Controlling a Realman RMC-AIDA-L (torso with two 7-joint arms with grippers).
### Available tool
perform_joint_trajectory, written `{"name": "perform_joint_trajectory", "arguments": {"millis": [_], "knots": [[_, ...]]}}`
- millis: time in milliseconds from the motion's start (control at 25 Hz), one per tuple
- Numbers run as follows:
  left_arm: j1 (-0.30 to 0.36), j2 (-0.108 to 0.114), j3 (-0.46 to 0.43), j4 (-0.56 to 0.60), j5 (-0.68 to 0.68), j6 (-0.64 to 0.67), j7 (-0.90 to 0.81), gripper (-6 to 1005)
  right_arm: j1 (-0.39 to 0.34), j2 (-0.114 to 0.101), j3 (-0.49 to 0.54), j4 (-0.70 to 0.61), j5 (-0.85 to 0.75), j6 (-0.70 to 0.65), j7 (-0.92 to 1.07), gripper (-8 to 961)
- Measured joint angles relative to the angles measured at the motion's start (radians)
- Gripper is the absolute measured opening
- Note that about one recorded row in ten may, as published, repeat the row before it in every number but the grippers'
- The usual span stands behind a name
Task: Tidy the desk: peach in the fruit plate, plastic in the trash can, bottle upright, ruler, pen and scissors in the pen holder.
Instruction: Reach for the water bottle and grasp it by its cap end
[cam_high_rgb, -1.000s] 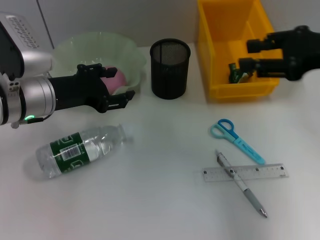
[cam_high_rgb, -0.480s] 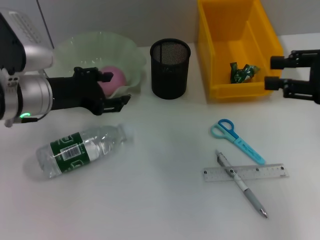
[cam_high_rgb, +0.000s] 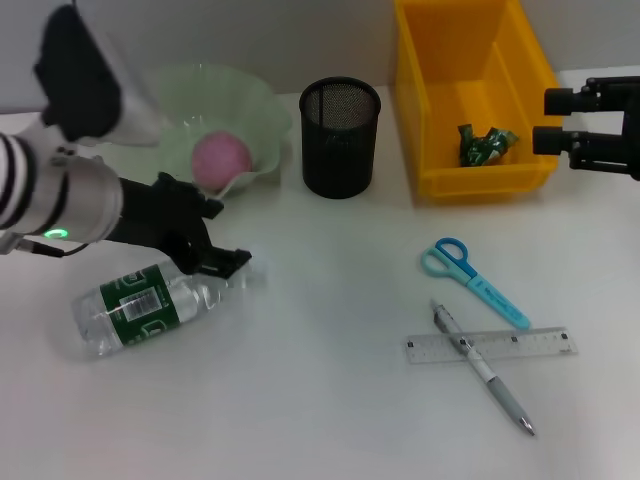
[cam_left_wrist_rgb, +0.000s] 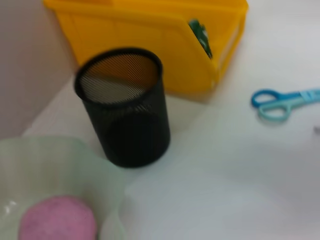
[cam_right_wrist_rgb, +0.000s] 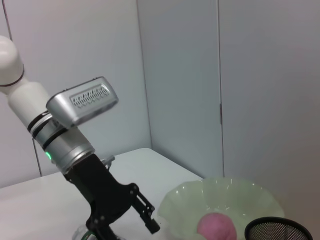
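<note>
With peach (cam_high_rgb: 220, 157) in the plate (cam_high_rgb: 262, 110) and plastic (cam_high_rgb: 486, 143) binned, we judged the bottle (cam_high_rgb: 155, 304), flat near the table's left edge, next: our wide-spread left claw (cam_high_rgb: 214, 238) above its neck must close there, while the right claw (cam_high_rgb: 556, 121) hung open, idle.

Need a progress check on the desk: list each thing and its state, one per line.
Peach: in plate.
Plastic: in bin.
Bottle: lying flat.
Holder: upright, empty.
Scissors: on desk, shut.
Pen: across ruler.
Left gripper: open, at bottle.
Right gripper: open, beside bin.
</note>
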Motion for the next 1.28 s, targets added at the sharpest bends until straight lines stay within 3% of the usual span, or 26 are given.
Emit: {"name": "perform_joint_trajectory", "arguments": {"millis": [400,640,1280], "knots": [[-0.061,-0.004,0.078,-0.007,0.093,0.035,-0.104,707,0.009,-0.007,0.0,0.03,-0.006,0.024,0.001,520],[-0.076,-0.011,0.132,-0.023,0.133,-0.023,-0.149,707,0.022,-0.023,0.0,0.065,-0.007,0.027,-0.002,520],[-0.151,-0.011,0.208,-0.087,0.175,-0.06,-0.222,706,0.03,-0.027,-0.002,0.077,-0.02,0.039,-0.005,520]]}}
